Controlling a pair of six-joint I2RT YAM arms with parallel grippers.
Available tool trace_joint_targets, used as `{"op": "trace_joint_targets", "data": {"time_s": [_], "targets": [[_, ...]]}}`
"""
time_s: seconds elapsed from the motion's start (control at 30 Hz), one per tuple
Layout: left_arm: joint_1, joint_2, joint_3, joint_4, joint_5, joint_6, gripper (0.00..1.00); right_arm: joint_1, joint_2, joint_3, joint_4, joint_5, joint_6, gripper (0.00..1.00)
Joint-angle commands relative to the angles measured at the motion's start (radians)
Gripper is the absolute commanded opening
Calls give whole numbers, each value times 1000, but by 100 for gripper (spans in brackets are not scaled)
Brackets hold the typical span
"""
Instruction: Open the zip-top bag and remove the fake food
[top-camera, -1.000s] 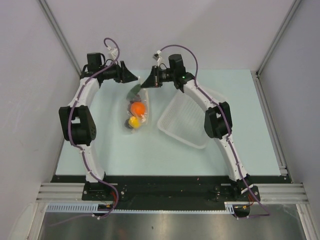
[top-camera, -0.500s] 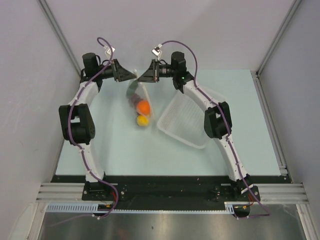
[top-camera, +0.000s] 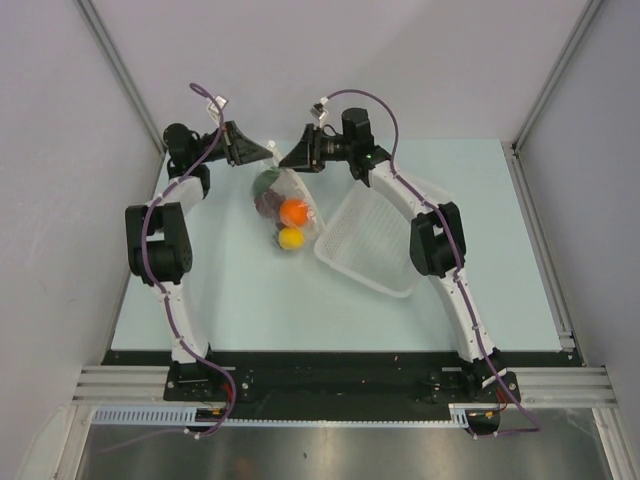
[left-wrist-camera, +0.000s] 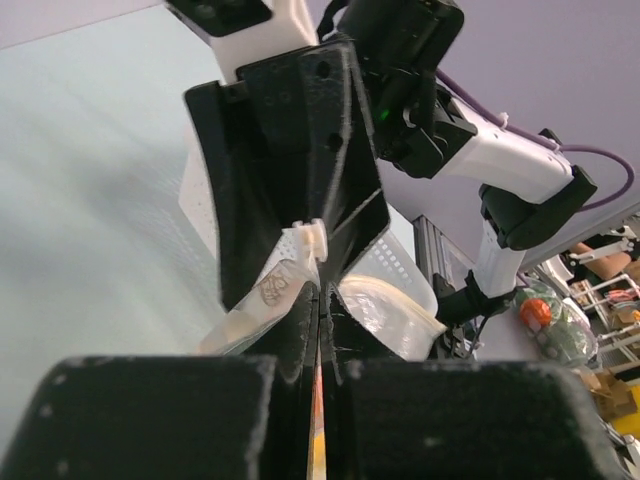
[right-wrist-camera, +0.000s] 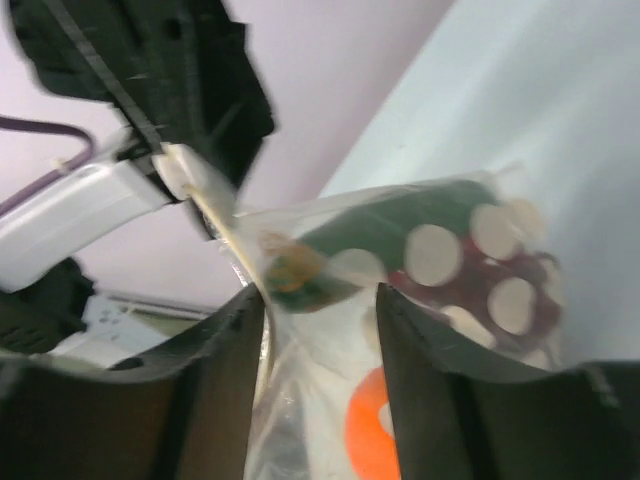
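The pale tabletop (top-camera: 220, 290) fills most of the overhead view. The left arm (top-camera: 160, 240) and right arm (top-camera: 435, 245) both reach to its far edge, their tips close together. The white perforated basket (top-camera: 375, 250) lies tilted under the right arm, just beside the bag's lower end.

The zip-top bag (top-camera: 283, 190) is held up by its mouth between the two sets of jaws. Its long axis runs from them back toward us and slightly right, toward the basket. We cannot tell whether its bottom touches the tabletop.

The fake food (top-camera: 290, 215) is all inside: the green cucumber (top-camera: 266, 183) and dark grape bunch (top-camera: 268, 202) nearest the jaws, then the orange ball (top-camera: 292, 212), with the yellow fruit (top-camera: 290, 238) lowest.

The left jaws are pressed tight together on a thin lip of the bag. The right jaws stand partly apart in their own view, with the bag's film and the cucumber's end between them, and we cannot tell whether they actually pinch it.

We judge the mouth is not yet open. The lips run from the jaws down the bag's right edge, on the side toward the right arm, so the opening pull runs left and right, across the bag's length.
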Motion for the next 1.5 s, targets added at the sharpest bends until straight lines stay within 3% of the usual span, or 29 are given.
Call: {"op": "trace_joint_targets", "data": {"time_s": [0.0,0.13,0.17,0.23,0.27,0.3,0.37,0.73,0.87,1.07,1.23,1.47], "targets": [[3,-33,-15,199,5,-115,0,-2,-91,39,-201,140,-164,61],[0,-63,-37,33,3,-7,0,-1,-91,62,-145,151,-166,68],[1,-72,-39,-24,0,85,0,2,-91,66,-125,146,-162,70],[-3,-104,-28,-276,-23,221,0,10,-88,85,-77,126,-163,73],[-6,-115,-13,-392,-32,401,0,12,-88,86,-69,122,-160,75],[-8,-121,40,-639,-54,497,0,10,-84,86,-25,102,-152,76],[-11,-115,80,-778,-55,633,0,12,-73,89,38,83,-129,75],[-25,-129,71,-734,-43,575,0,21,-7,129,118,56,-46,61],[-26,-138,47,-637,-28,506,0,22,12,129,107,56,-53,61],[-26,-150,28,-617,-14,491,0,21,22,143,81,62,-77,58],[-28,-146,27,-613,-12,481,0,19,30,140,78,60,-74,62],[-32,-138,30,-614,-17,477,0,22,55,152,156,42,3,41]]}}
